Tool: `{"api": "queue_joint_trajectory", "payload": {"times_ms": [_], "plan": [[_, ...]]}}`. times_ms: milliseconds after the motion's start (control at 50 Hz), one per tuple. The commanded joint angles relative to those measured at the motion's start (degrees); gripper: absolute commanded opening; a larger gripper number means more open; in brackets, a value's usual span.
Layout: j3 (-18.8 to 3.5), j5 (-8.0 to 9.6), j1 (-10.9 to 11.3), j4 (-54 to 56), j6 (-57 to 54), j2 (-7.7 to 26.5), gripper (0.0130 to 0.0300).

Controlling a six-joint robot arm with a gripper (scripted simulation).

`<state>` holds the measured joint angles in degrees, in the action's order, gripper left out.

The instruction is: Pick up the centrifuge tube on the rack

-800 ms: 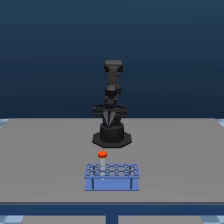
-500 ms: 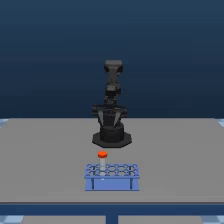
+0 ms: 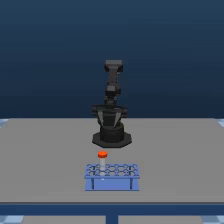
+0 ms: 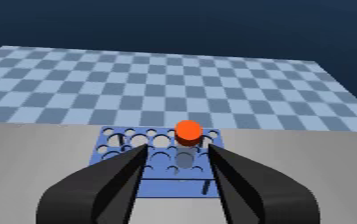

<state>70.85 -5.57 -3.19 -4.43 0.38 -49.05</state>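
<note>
The light-blue rack (image 3: 111, 176) stands on the grey table in front of the black arm (image 3: 112, 107). The centrifuge tube stands upright in a hole near the rack's far edge. Its orange-red cap (image 3: 102, 154) rises above the rack top. In the wrist view the cap (image 4: 188, 130) and the whitish tube body (image 4: 187, 143) show just past my gripper (image 4: 179, 149). The gripper is open, with its two black fingers (image 4: 126, 167) spread over the rack (image 4: 161, 187) and nothing between them. It is still apart from the tube.
The arm's octagonal black base (image 3: 112, 139) sits just behind the rack. The grey table (image 3: 45, 160) extends to both sides, with its front edge close below the rack. A blue checkered floor (image 4: 157, 85) lies beyond the table.
The gripper's fingers have opened. The rack and the tube stand where they were.
</note>
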Motion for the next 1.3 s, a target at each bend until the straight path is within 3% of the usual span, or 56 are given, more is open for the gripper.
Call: {"api": "queue_joint_trajectory", "payload": {"times_ms": [20, 300, 600, 800, 860, 900, 1060, 1300], "plan": [[-0.2, -0.20, -0.2, -1.6, 1.8, 0.4, 0.0300], [-0.9, -0.78, -0.8, -7.5, 7.5, 2.3, 0.0300], [-2.8, -2.00, -2.2, -18.0, 17.8, 6.7, 0.0300], [-5.3, -3.07, -3.4, -26.0, 25.5, 11.8, 0.0300], [-7.1, -3.50, -4.1, -30.2, 29.5, 14.9, 0.0300], [-7.1, -3.50, -4.1, -30.2, 29.5, 14.9, 0.0300], [-10.8, -3.86, -5.1, -38.8, 37.9, 20.8, 0.0300], [-13.8, -3.82, -5.7, -46.4, 45.4, 25.0, 0.0300]]}}
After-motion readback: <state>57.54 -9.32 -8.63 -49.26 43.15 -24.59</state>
